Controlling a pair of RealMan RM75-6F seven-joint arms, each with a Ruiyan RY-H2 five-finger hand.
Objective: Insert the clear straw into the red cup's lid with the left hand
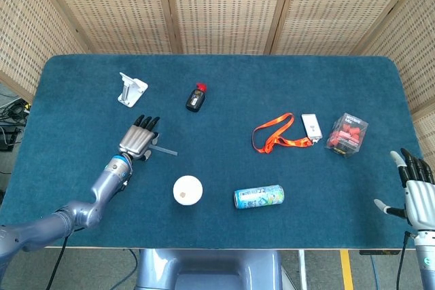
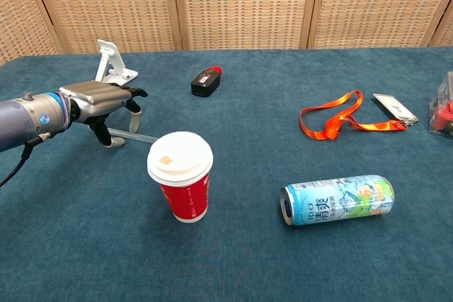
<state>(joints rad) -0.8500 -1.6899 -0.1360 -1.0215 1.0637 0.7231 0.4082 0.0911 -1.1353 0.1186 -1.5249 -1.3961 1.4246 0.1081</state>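
A nappy blue cloth covers the counter (image 1: 224, 93), backed by woven cane screens in pale wood frames. The left hand (image 1: 138, 138), metal-backed with dark fingers (image 2: 134, 93), hovers palm down over the near end of the clear straw (image 2: 136, 135), a thin transparent tube lying flat on the cloth. Its fingers are spread and curve downward, and its thumb tip reaches the cloth beside the straw. Whether any finger actually pinches the straw cannot be told, since the hand hides that end in both views; only the far end of the tube shows, pointing toward the red cup (image 2: 182, 196).

The red cup stands upright just right of the straw, a tapered paper cup capped with a smooth white domed lid (image 2: 180, 153) that has a small tan mark at its opening. From the head view only the round white lid shows.

The right hand (image 1: 416, 191) sits at the lower right corner, over the counter's front right corner, fingers apart and holding nothing; the frame cuts off its wrist.

A printed drinks can (image 2: 337, 200) lies on its side near the cup. Farther back are an orange ribbon lanyard (image 1: 275, 135) with a white card, a clear box of red pieces (image 1: 347, 134), a small black bottle with a red cap (image 1: 196, 97) and a white plastic stand (image 1: 131, 89).
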